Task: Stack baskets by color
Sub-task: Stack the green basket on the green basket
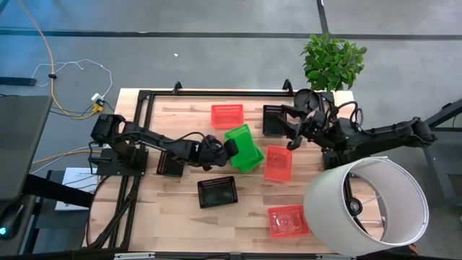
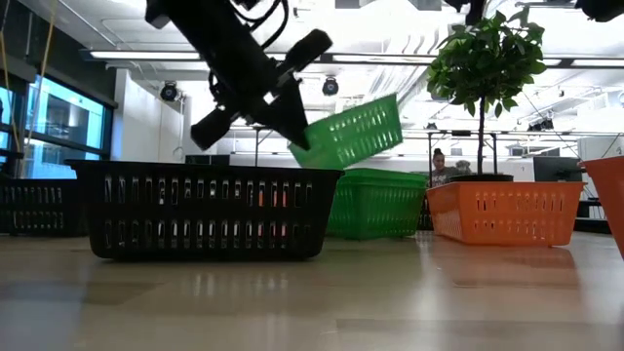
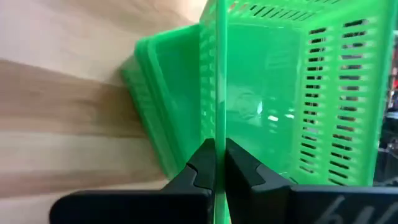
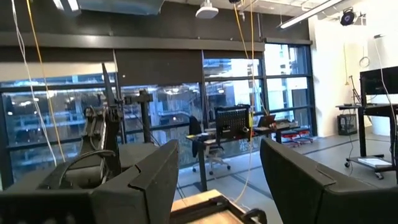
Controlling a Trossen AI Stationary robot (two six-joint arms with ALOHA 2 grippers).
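My left gripper (image 1: 231, 149) (image 2: 295, 135) is shut on a green basket (image 2: 353, 132), which hangs tilted over a second green basket (image 2: 375, 203) (image 3: 155, 93) standing on the table's middle. Red baskets lie at the far middle (image 1: 227, 115), right of the green ones (image 1: 278, 163) and at the near right (image 1: 289, 221). Black baskets stand near the middle (image 1: 217, 193), under my left arm (image 1: 171, 165) and at the far right (image 1: 273, 120). My right gripper (image 1: 294, 137) (image 4: 217, 180) is raised over the far right, open with nothing between its fingers. My left gripper pinches one side wall of the green basket at its rim (image 3: 217, 134), one finger inside the basket and one outside. The fingers come slanting down from the table's left. The basket is lifted clear and tilted, above the green basket on the table.
A large white lampshade (image 1: 364, 206) lies over the table's near right corner, and a potted plant (image 1: 332, 61) stands at the far right. A black frame (image 1: 144, 101) borders the table's left and far sides. Bare wood shows at the near left.
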